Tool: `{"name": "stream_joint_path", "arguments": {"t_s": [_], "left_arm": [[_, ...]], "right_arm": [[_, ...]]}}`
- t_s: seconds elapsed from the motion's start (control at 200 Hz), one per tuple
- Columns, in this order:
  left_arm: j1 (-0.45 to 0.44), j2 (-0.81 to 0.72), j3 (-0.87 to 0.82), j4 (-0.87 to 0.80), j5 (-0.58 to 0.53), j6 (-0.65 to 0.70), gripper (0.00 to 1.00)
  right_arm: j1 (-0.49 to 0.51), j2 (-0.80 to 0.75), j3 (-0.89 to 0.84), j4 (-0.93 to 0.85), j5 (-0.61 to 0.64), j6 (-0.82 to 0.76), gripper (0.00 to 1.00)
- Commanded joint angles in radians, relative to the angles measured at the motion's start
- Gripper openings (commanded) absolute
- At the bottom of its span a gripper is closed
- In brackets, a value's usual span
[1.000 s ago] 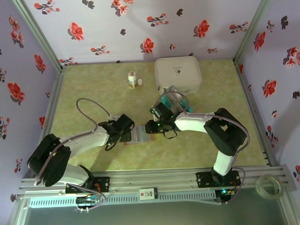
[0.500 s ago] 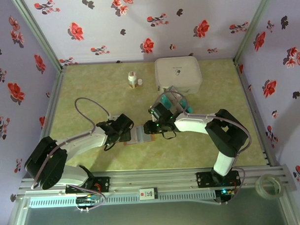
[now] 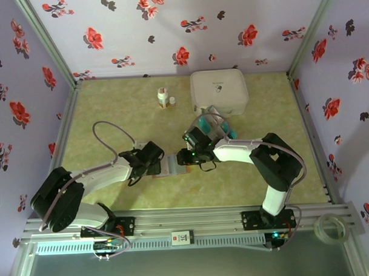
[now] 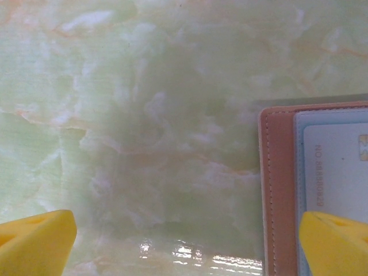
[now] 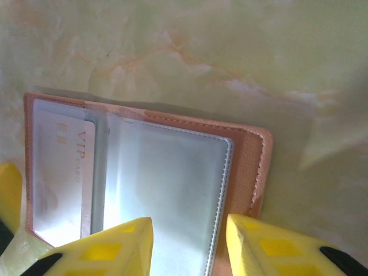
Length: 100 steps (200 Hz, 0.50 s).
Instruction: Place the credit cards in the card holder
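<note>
- Card holder (image 5: 248, 150): tan with a stitched edge, lying open and flat, clear sleeves facing up.
- One white card (image 5: 60, 167), marked VIP, sits in a sleeve.
- A grey-white and teal object stands farther back.

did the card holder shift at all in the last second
No. In the top view the card holder lies open at the same spot as a second ago, at the same offset from the small bottle and the white box.
</note>
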State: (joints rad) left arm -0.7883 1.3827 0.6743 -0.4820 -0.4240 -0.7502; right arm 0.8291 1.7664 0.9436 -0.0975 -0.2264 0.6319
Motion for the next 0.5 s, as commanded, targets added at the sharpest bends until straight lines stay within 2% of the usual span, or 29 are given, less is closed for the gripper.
{"name": "stream_joint_path", "arguments": {"t_s": [0.0,0.495], "left_arm": [[-0.008,0.025,-0.011,0.001,-0.020,0.015,1.00],[-0.012,0.052,-0.017,0.007,-0.019,0.007,1.00]], "right_arm": [[0.007,0.027,0.026,0.002,-0.022,0.012,0.38],[0.023,0.041,0.058,0.003,-0.080,0.012,0.37]]}}
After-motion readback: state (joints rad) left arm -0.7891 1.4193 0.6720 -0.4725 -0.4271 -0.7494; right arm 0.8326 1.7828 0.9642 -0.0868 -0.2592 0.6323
